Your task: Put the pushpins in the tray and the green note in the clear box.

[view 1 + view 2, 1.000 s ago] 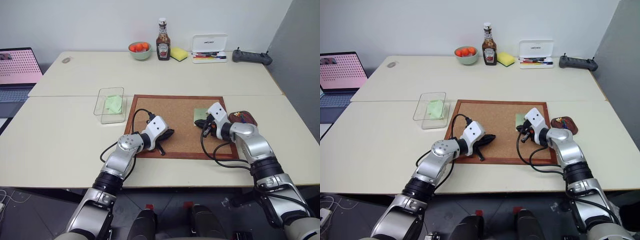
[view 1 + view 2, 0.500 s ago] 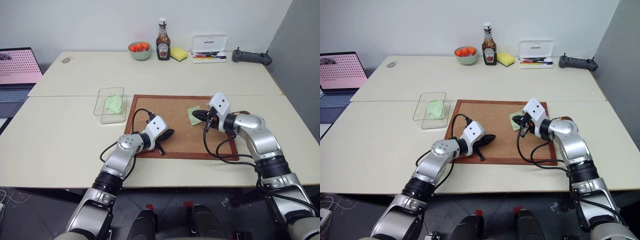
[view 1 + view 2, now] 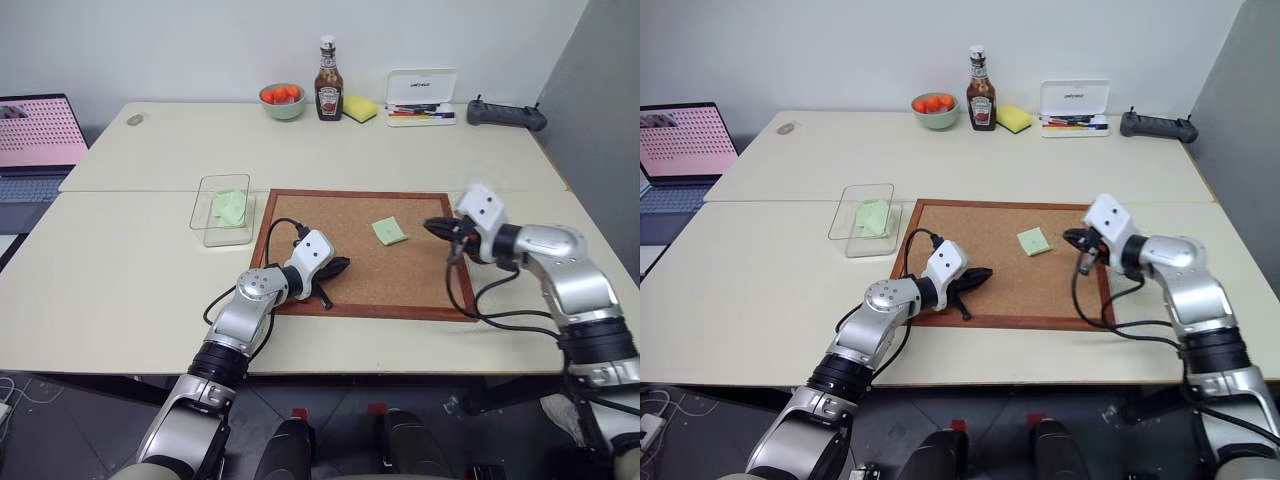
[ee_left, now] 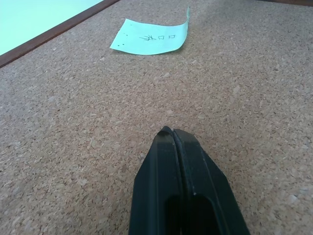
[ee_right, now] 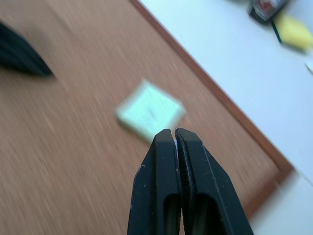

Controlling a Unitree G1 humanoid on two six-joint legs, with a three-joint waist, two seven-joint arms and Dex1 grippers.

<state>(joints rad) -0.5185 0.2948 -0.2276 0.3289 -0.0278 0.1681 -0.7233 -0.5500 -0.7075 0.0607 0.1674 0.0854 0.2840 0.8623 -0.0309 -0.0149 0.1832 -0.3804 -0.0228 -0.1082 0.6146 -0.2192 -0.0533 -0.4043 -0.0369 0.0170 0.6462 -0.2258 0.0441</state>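
The green note lies free on the cork board, its right edge curled up, with writing on it in the left wrist view. My right gripper hovers just right of the note near the board's right edge, fingers shut, a small pale thing visible between them. My left gripper rests shut on the board's near left part, pointing toward the note. The clear box stands left of the board with a crumpled green paper inside. The tray is hidden behind my right arm. The pushpins are too small to make out.
Along the far table edge stand a green bowl of oranges, a ketchup bottle, a yellow sponge, a white case of pens and a black controller. A laptop sits at far left.
My right gripper has lifted off the note and swung to the right and up. The note was dragged slightly left and turned, and now lies uncovered. The left arm kept still.
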